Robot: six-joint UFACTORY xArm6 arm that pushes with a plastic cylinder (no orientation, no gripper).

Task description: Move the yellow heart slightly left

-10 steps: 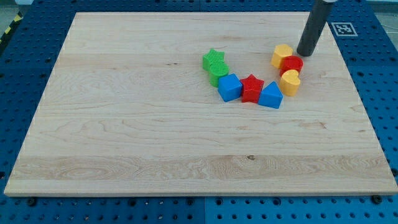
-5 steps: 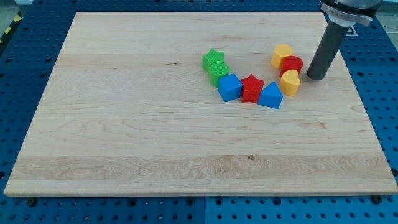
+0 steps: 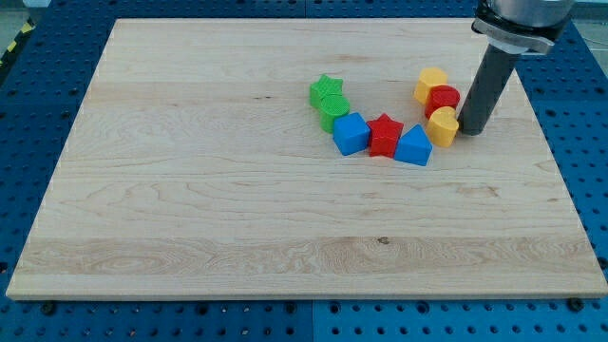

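Observation:
The yellow heart (image 3: 442, 125) lies on the wooden board (image 3: 237, 209) at the view's right. It sits just below a red round block (image 3: 445, 98) and right of a blue triangular block (image 3: 414, 146). My tip (image 3: 470, 130) stands right against the heart's right side. I cannot tell whether it touches the heart. The dark rod rises from the tip toward the view's top right.
A yellow block (image 3: 429, 84) sits above the red round block. A red star (image 3: 385, 134), a blue cube (image 3: 351, 133), a green star (image 3: 326, 91) and a green block (image 3: 334, 111) form a curved row to the left. The board's right edge is near.
My tip has moved down the view from beside the upper yellow block, then slightly left, and now stands against the yellow heart's right side. The blocks have not visibly moved.

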